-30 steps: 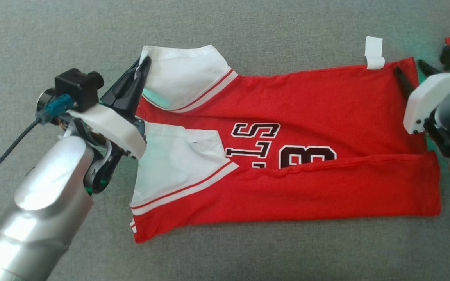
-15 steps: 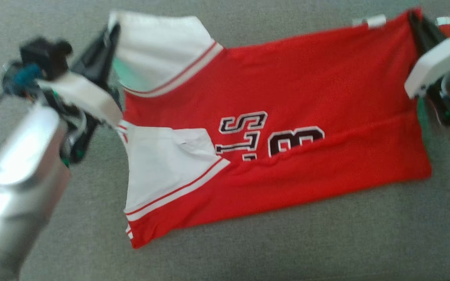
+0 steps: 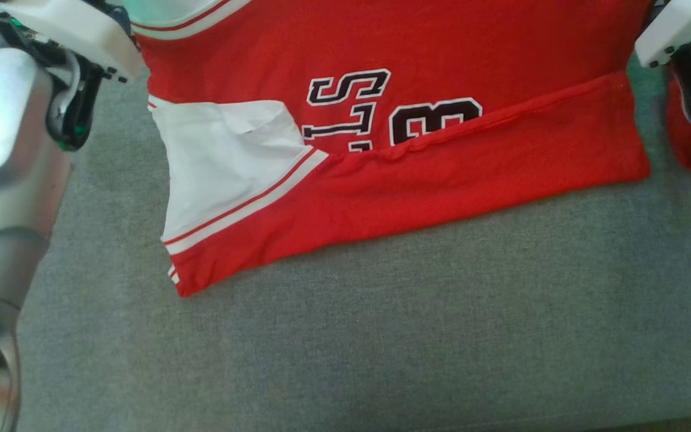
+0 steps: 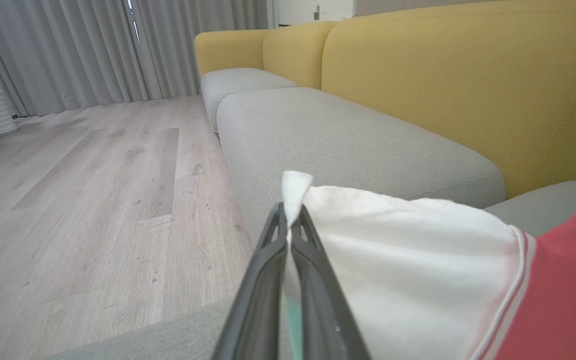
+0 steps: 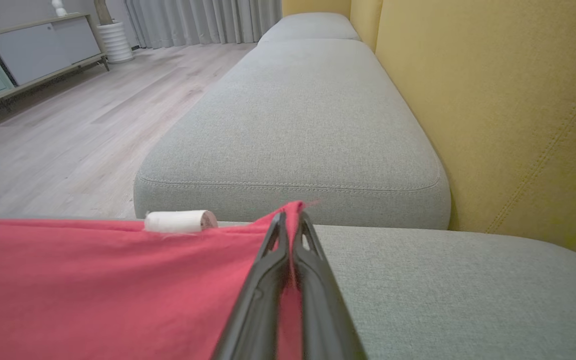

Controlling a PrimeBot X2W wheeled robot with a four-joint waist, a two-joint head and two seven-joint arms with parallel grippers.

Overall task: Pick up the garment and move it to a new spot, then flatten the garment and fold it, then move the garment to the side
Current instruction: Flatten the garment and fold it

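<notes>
The garment (image 3: pixel 417 156) is a red jersey with white sleeves and black-and-white lettering, stretched across a grey sofa cushion (image 3: pixel 381 336) in the head view. Its upper part runs off the top of that view. My left gripper (image 4: pixel 289 220) is shut on the edge of a white sleeve (image 4: pixel 408 250). Pinched between the fingers of my right gripper (image 5: pixel 290 217) is a red corner of the garment (image 5: pixel 93 280), with a white tag (image 5: pixel 178 221) just to its left. The white wrist housings sit at the top left (image 3: pixel 75 30) and top right (image 3: pixel 675 27) corners of the head view.
A yellow sofa back (image 4: pixel 468 85) rises behind the grey cushions (image 5: pixel 298 115). Wooden floor (image 4: pixel 78 200) lies beyond the sofa's edge, with grey curtains (image 4: pixel 93 50) and a low cabinet (image 5: pixel 28 55) further off.
My right gripper has shut on the garment's red corner. Both grippers now hold the garment's far edge raised, and they and the garment have shifted up the head view, whose camera has also moved.
</notes>
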